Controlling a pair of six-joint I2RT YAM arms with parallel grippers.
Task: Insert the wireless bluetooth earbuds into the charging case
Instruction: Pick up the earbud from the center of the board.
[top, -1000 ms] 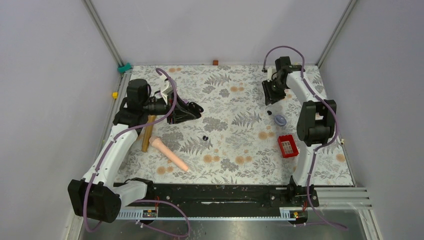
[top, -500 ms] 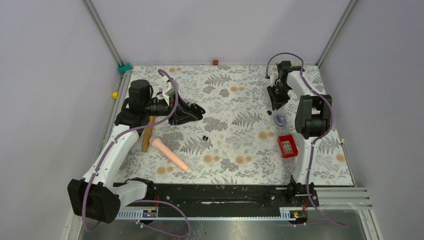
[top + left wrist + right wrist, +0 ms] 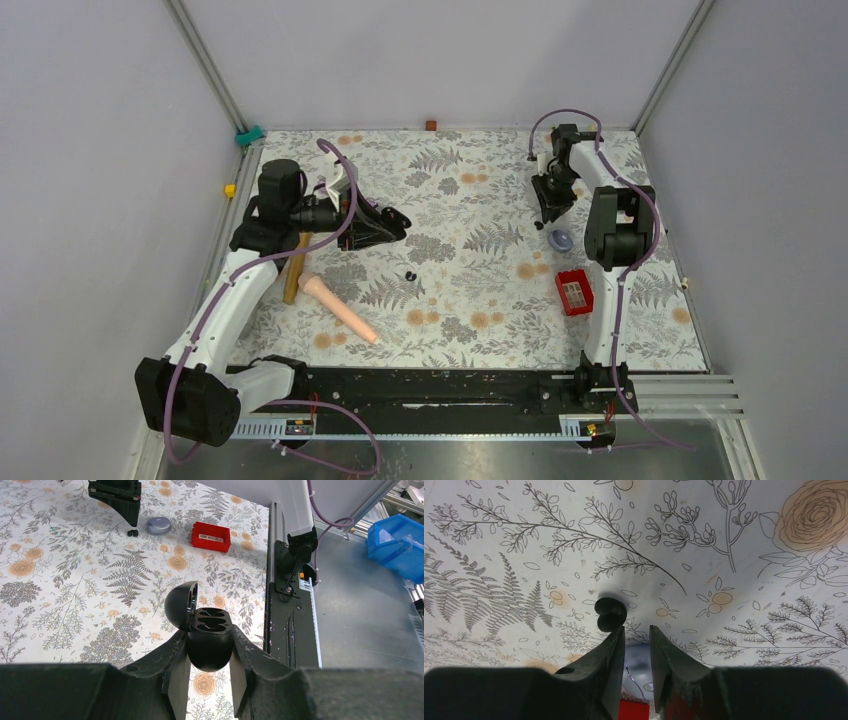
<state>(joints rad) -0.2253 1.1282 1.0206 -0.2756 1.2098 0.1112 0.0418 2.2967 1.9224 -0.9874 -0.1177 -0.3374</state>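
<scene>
While left tool (image 3: 209,647) clamps charging case (image 3: 210,627) | right tool (image 3: 636,630) beside earbud (image 3: 610,614)

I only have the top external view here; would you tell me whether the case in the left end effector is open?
Observer: Yes. The left wrist view shows the charging case clamped in the left end effector, its lid hinged back and both slots empty.
Operator: Thank you. Does the right end effector hold anything?
Observer: No. In the right wrist view the black earbud lies on the table just outside one fingertip, and nothing sits between the fingers.
</scene>
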